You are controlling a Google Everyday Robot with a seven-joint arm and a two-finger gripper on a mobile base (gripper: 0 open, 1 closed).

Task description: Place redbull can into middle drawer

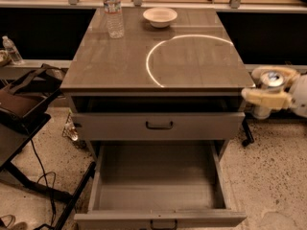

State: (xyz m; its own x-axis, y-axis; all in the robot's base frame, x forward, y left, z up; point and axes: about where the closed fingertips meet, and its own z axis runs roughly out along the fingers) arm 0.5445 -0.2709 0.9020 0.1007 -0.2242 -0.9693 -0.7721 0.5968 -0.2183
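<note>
The redbull can (271,79) is held upright in my gripper (266,91), off the right edge of the cabinet top. Its silver lid shows, and its body is partly hidden by the cream fingers (261,97) closed around it. The middle drawer (158,191) is pulled out at the bottom of the view, its deep grey tray showing nothing inside and its dark handle (163,224) at the front edge. The can is to the right of and above the tray.
A closed grey drawer front (158,125) sits above the open one. On the cabinet top (120,61) stand a clear water bottle (113,13) and a white bowl (160,16). A dark chair and cables (24,109) are at the left. Speckled floor lies at the right.
</note>
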